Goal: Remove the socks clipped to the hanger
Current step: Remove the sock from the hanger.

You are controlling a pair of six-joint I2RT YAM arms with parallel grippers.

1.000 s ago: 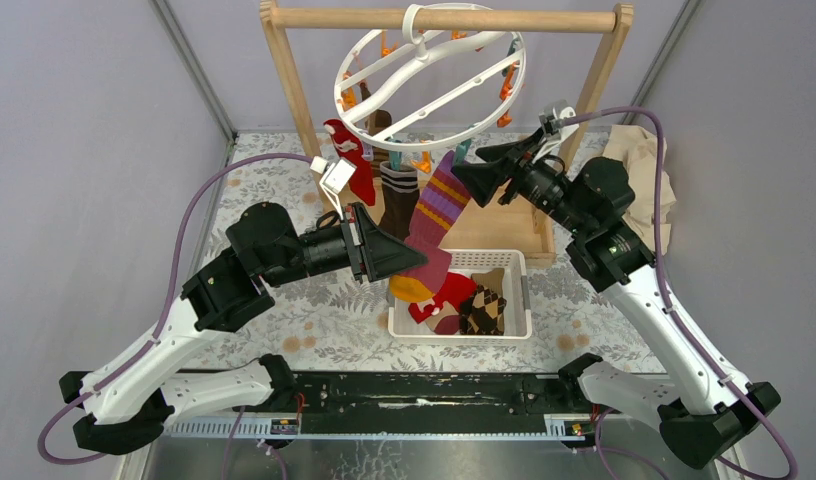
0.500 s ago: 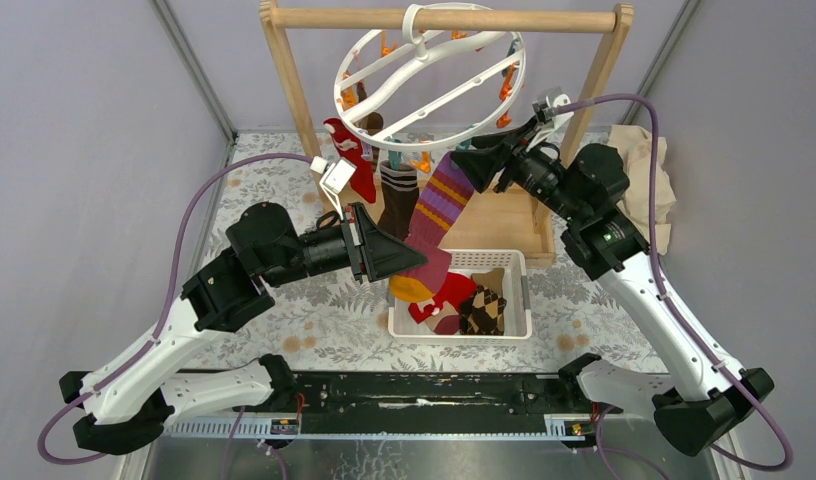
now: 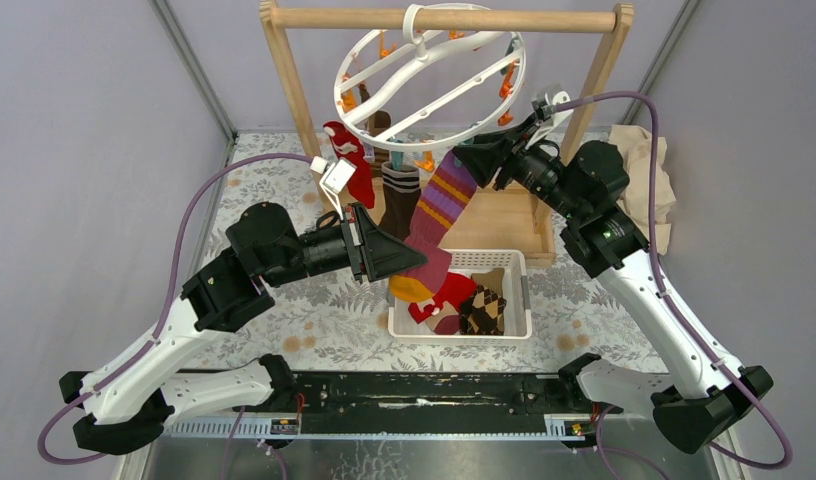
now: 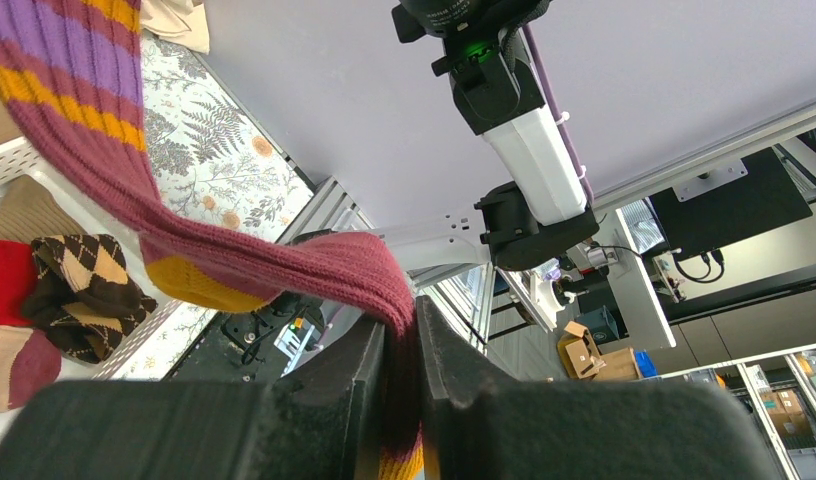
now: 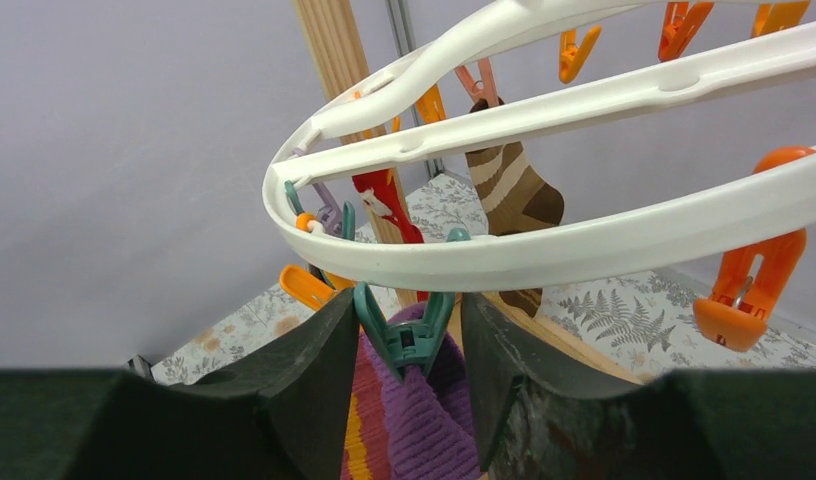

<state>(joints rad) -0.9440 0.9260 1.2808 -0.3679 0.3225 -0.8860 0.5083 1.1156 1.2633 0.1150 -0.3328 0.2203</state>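
The white round hanger (image 5: 584,250) hangs from the wooden rack's bar (image 3: 454,17). A purple-orange striped sock (image 3: 442,205) hangs from a teal clip (image 5: 404,335) on the ring's near rim. My right gripper (image 5: 406,340) is open, with one finger on each side of that clip just under the rim; it also shows in the top view (image 3: 466,158). My left gripper (image 4: 401,330) is shut on the sock's lower maroon part (image 4: 314,265) and holds it taut. A red sock (image 3: 356,165) and a brown-striped sock (image 3: 396,195) are still clipped on.
A white basket (image 3: 462,334) below the hanger holds several loose socks, among them a red one (image 3: 452,293) and a brown argyle one (image 3: 482,308). A tan cloth (image 3: 644,160) lies at the right. The rack's wooden posts flank the hanger. Orange clips (image 5: 744,295) hang empty.
My right gripper has barely moved; it is under the ring's rim, around the teal clip. The left arm and the sock have not moved.
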